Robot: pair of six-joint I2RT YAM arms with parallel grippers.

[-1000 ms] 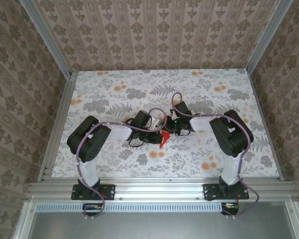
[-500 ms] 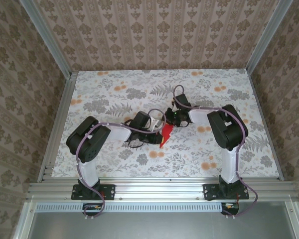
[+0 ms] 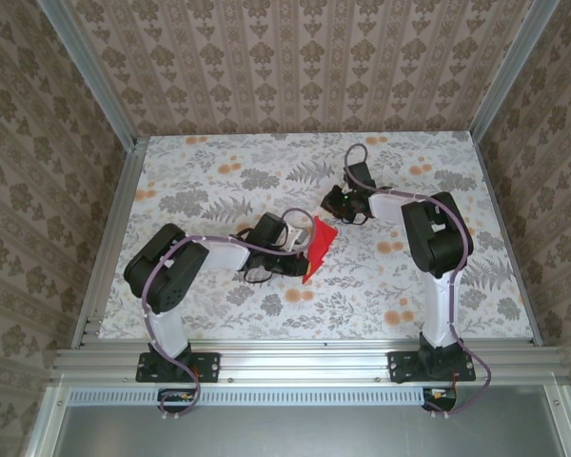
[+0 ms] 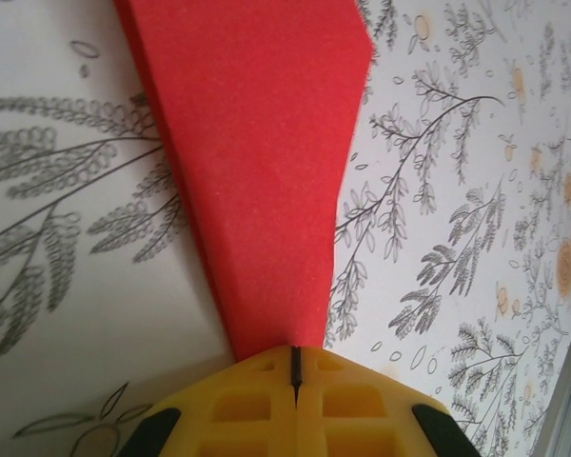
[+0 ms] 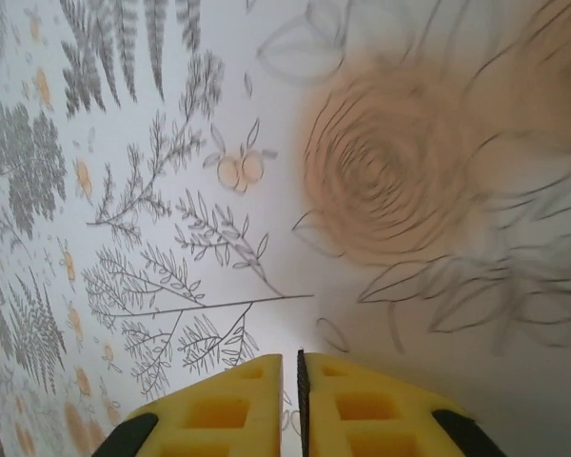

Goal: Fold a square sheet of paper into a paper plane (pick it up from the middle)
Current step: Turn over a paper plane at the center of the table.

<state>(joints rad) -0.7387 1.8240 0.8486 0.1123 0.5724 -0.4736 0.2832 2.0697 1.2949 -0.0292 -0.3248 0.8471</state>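
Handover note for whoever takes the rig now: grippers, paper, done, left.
Left gripper: shut on the narrow end of the folded bright red paper.
Right gripper: jaws barely parted, holding nothing, over the floral table, apart from the paper.
Paper: tapered dart shape, near the table's centre.
Done: sheet picked up and folded.
Left: probably check the creases, which I cannot judge from these views, then release it and go on pressing the folds.
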